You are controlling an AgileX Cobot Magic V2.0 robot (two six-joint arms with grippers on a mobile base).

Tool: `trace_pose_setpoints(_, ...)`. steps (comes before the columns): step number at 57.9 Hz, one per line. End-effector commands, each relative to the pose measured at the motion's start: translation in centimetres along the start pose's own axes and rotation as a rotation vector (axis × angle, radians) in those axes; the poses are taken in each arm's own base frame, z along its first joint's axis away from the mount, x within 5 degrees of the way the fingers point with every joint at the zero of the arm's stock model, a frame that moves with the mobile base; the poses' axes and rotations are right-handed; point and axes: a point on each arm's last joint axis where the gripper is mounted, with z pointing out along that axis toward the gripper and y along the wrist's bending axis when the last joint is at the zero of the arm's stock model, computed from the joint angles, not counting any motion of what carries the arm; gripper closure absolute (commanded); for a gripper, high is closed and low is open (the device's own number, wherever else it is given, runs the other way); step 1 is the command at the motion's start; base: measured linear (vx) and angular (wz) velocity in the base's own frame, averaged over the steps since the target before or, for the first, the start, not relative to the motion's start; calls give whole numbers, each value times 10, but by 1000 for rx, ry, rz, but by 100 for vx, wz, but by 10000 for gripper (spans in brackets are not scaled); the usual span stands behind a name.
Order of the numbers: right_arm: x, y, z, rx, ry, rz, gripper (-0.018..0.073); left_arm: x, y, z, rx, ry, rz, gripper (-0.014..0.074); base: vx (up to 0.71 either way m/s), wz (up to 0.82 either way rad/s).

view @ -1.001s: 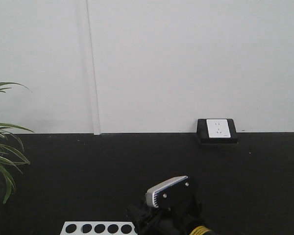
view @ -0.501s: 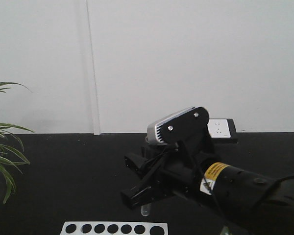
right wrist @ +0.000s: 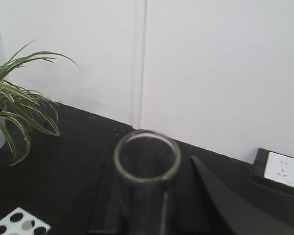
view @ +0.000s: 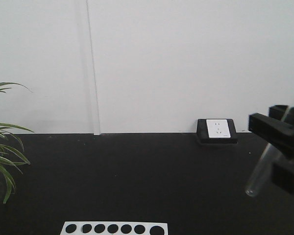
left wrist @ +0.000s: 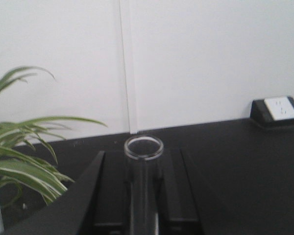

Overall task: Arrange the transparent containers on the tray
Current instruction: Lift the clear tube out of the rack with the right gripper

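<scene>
Each gripper holds a clear glass test tube. In the left wrist view, one tube with a round rim (left wrist: 144, 147) stands upright between the black fingers of my left gripper (left wrist: 144, 198), which is shut on it. In the right wrist view, my right gripper (right wrist: 148, 208) is shut on another tube (right wrist: 147, 156). The front view shows that gripper (view: 278, 152) at the right edge, high above the table, with its tube (view: 260, 169) hanging tilted, round end down. The yellow tray is out of view.
A white holed rack (view: 115, 228) lies at the bottom of the front view, also low left in the right wrist view (right wrist: 17, 225). A green plant (view: 2, 156) stands at the left. A wall socket (view: 217, 130) sits on the black table by the white wall.
My right gripper rose from the white rack with a test tube, then swung right to the edge of the front view. The rack's right end now shows uncovered.
</scene>
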Motion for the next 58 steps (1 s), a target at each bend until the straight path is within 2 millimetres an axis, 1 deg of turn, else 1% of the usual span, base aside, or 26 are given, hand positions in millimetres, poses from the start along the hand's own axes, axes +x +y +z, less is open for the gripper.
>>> trace_pose_setpoints(1,0,-1,-24,16,-96,-10,543,-25,-4,-14,43,-147,-15,388,0,0)
trace_pose_setpoints(6,13,0,-38,18,-123,-6,543,-27,-3,-26,27,-159,-16,388,0,0)
trace_pose_setpoints(11,19,1,-46,19,-142,9,543,-28,0,-37,1,-153,-19,388,0,0)
trace_pose_setpoints(22,20,1,-48,18,-133,6,541,-27,4,-54,-37,-140,-25,388,0,0)
trace_pose_setpoints(41,20,1,-48,18,-133,5,540,-18,8,-55,-91,-47,-30,388,0,0)
trace_pose_setpoints(58,20,1,-48,18,-133,5,540,-18,9,-55,-94,-41,-31,388,0,0)
